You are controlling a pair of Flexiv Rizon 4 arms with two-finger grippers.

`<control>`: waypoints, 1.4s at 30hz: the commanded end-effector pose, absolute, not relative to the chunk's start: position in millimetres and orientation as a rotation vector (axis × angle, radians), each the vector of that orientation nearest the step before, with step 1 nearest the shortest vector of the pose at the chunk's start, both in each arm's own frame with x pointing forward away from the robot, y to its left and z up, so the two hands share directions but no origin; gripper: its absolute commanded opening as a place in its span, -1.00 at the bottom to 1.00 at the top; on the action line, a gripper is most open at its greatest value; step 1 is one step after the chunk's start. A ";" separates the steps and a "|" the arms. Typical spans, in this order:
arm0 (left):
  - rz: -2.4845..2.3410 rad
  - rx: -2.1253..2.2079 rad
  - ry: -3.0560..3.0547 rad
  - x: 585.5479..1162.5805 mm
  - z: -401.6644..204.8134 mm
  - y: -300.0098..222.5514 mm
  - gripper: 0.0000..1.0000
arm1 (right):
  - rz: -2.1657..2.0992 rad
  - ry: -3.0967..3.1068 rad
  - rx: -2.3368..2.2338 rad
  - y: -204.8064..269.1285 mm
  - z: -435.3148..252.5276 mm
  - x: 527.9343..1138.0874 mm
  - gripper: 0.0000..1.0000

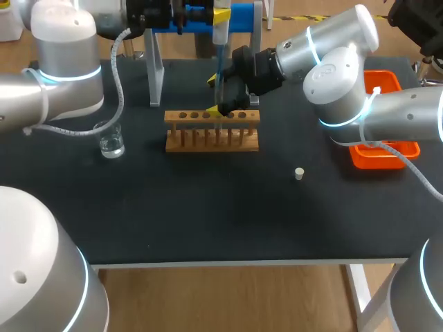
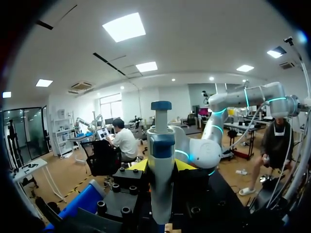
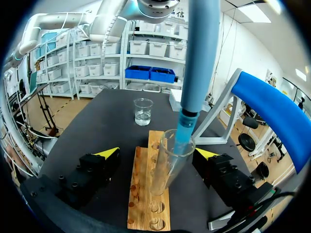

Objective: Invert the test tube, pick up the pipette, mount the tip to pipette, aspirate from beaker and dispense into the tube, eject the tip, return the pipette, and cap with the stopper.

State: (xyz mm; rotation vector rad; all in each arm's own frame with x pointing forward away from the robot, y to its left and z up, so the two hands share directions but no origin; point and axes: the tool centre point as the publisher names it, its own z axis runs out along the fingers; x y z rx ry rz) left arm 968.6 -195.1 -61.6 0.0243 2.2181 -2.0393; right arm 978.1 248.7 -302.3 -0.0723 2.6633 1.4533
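This is looking like a robotics laboratory: the black tabletop (image 1: 208, 214) is carrying a wooden tube rack (image 1: 212, 133) toward its back edge and a glass beaker (image 1: 111, 140) (nearer the left edge), while the left arm (image 1: 66, 69) is holding a pipette (image 2: 161, 160) down into a glass tube (image 3: 167, 165).

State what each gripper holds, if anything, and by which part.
Left gripper grips the pipette around its body; right gripper holds nothing, its fingers open beside the test tube.
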 end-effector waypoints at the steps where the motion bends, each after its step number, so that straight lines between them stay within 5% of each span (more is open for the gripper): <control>1: -2.039 0.028 2.214 968.7 -62.8 -195.8 -1.00 | 1.452 2.664 -0.073 247.5 -301.1 977.1 1.00; 42: -2.044 0.018 2.222 961.9 -70.0 -197.9 -1.00 | 1.452 2.664 -0.073 247.5 -301.1 977.1 1.00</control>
